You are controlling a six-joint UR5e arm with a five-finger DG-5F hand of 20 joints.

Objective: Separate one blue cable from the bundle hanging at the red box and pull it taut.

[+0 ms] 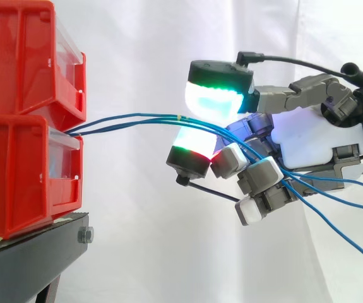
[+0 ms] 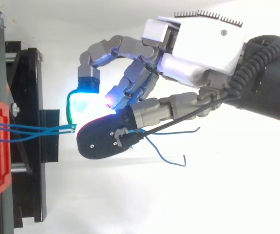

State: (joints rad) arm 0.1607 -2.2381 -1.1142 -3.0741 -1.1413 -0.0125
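Side view: hand point(image 1: 307, 139) is pinching several blue cables point(image 1: 130, 118) right of the red box point(image 1: 23, 170), so I'd shed all but one before pulling rightward.

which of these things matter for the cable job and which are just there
For the job: blue cables, lower red bin, hand pinching the cables.
Just there: upper red bin, black stand, white curtain.

The hand point(image 1: 307, 142) hangs just off the front of the red box point(image 1: 23, 170), palm facing sideways, fingers curled, thumb and one fingertip point(image 1: 214, 98) pinching the blue cables point(image 1: 156, 118).
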